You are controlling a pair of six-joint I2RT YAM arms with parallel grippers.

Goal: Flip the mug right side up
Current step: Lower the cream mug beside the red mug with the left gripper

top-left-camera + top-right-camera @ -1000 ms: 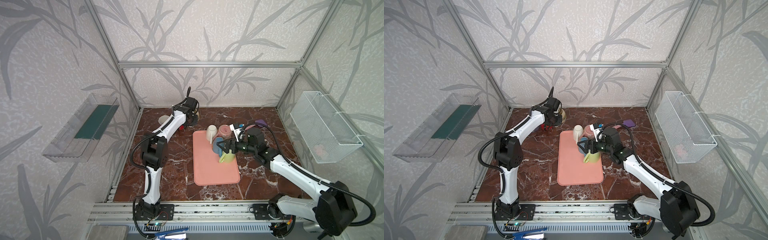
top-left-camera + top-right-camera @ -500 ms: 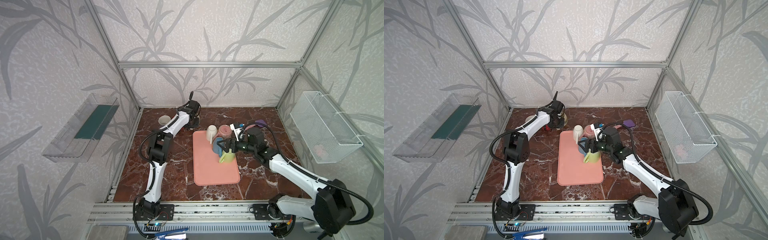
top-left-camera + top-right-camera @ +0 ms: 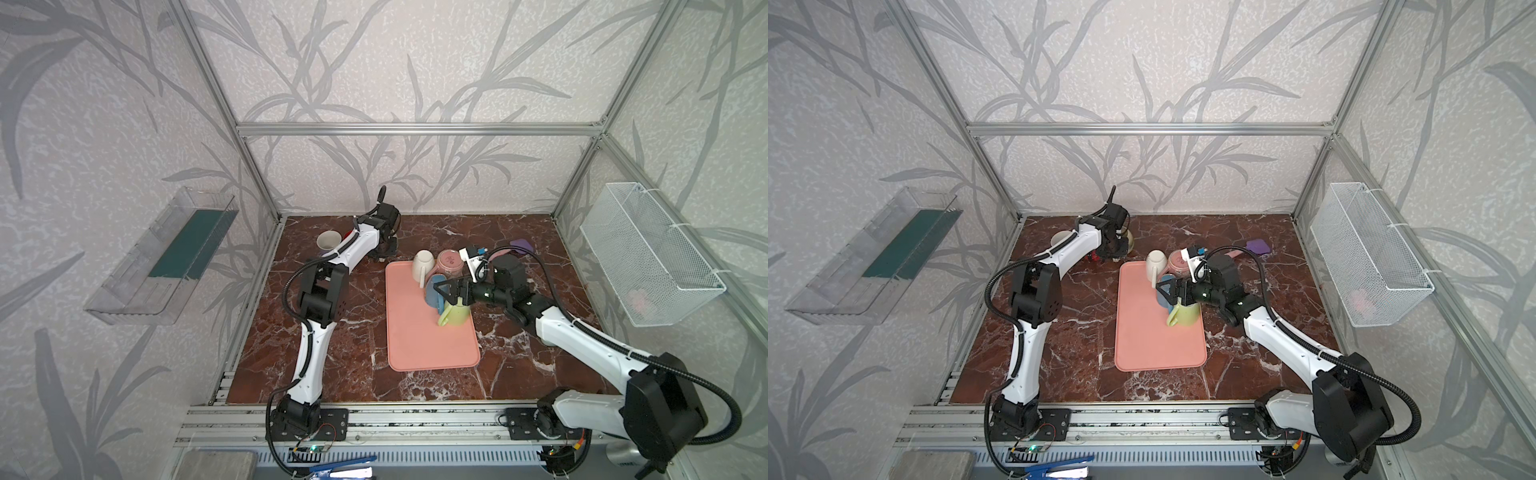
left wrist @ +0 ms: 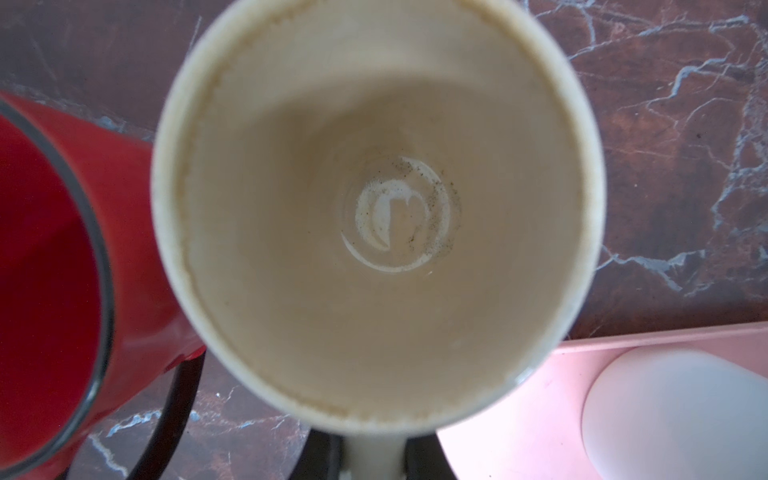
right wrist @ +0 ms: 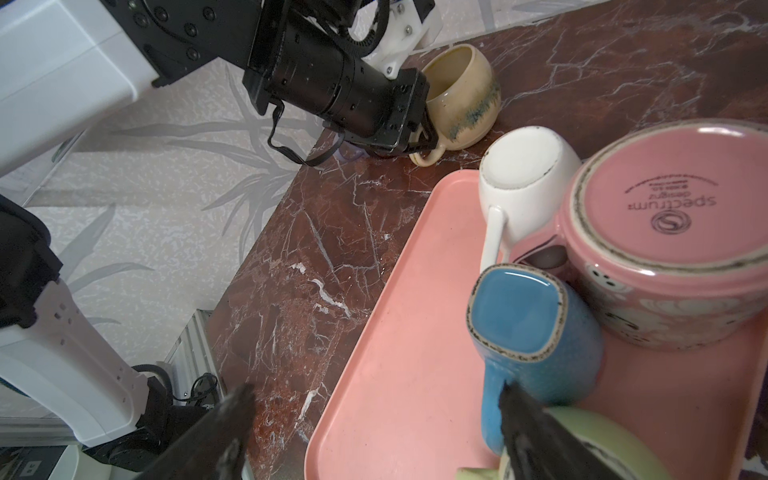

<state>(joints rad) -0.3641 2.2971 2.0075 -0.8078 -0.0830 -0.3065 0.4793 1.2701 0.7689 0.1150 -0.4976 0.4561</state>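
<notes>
Cream mug [image 5: 461, 95] mouth up on counter [image 5: 332, 249], left tool [image 5: 426, 139] clamped on handle. Right tool [image 5: 376, 399] apart, near inverted blue mug [image 5: 536, 332] on pink tray [image 5: 407, 332].

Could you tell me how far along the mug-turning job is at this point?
Looks done: the beige mug is mouth up, tilted, beside the tray. In hand: the left gripper is shut on its handle, and the right gripper hangs open by the blue mug. Left: the blue mug, white mug and pink mug sit bottom up; the green mug is partly hidden.
</notes>
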